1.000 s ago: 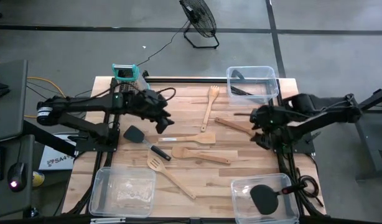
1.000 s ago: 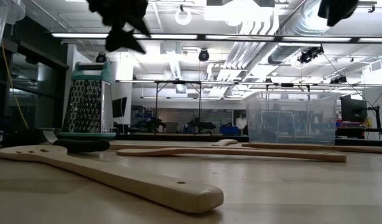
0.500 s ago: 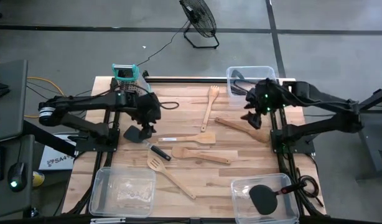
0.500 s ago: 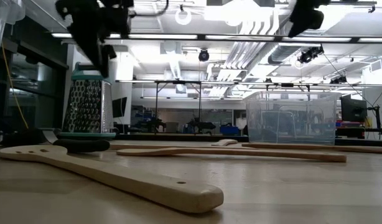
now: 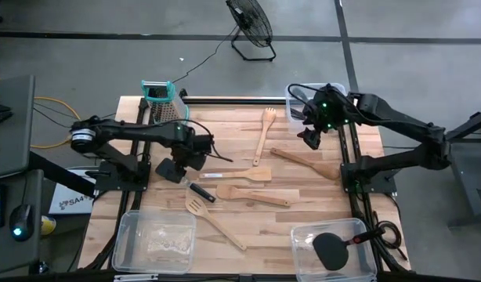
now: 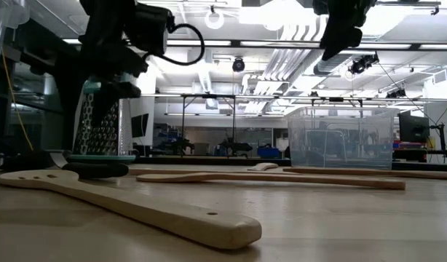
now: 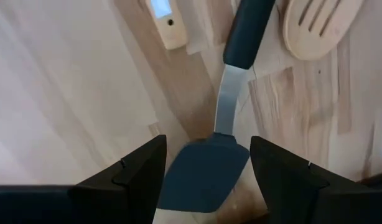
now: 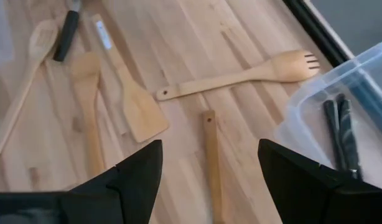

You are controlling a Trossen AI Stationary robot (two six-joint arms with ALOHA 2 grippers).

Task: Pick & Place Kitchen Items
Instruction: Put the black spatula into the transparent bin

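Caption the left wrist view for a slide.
Open left gripper poised over the black turner on the wooden table.

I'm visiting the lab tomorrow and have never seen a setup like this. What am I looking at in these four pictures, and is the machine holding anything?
It is a robot with two dark arms at a wooden table, each ending in a two-finger gripper. One picture looks straight down, one looks level across the tabletop, and two come from cameras on the wrists.

The left gripper hangs open over a black turner, not gripping it. The right gripper is open too, up beside a clear bin holding thin black tools.

Wooden spoons and spatulas, like this spatula, lie loose in the middle. A box grater stands at the back. Another bin holds a black turner. Nothing is held.
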